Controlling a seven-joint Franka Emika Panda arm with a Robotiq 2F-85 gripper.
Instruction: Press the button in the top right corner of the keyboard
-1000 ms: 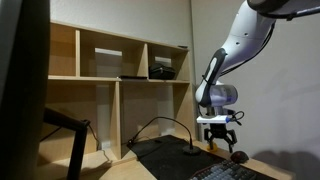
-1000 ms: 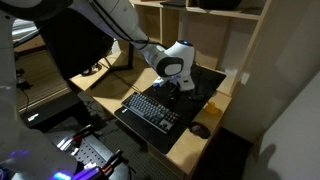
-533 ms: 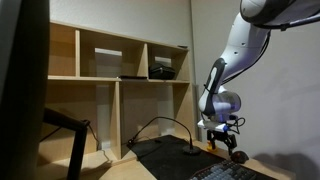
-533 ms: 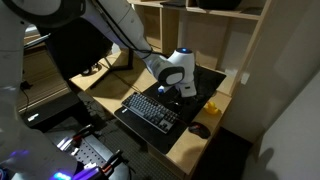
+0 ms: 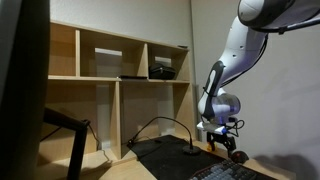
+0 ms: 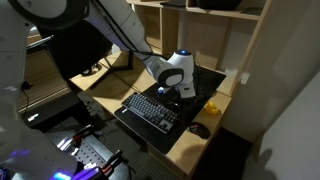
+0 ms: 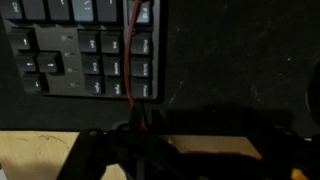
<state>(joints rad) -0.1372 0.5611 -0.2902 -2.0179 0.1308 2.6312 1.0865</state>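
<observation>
Keyboard [image 6: 152, 110] lies flat on the counter [image 6: 195, 148], with a black mat [image 6: 208, 88] under it; fingers [image 5: 230, 143] hang just above the keyboard's arrow-key end; in the wrist view the keyboard [image 7: 85, 50] fills the upper left, and the fingers show only as a dark blur off its edge; whether they are spread or closed I cannot tell, and nothing seems held; the approach looks largely done; no contact with any key shows, so what is left, by my reading, is lining up over the corner key, pressing down and lifting off.
</observation>
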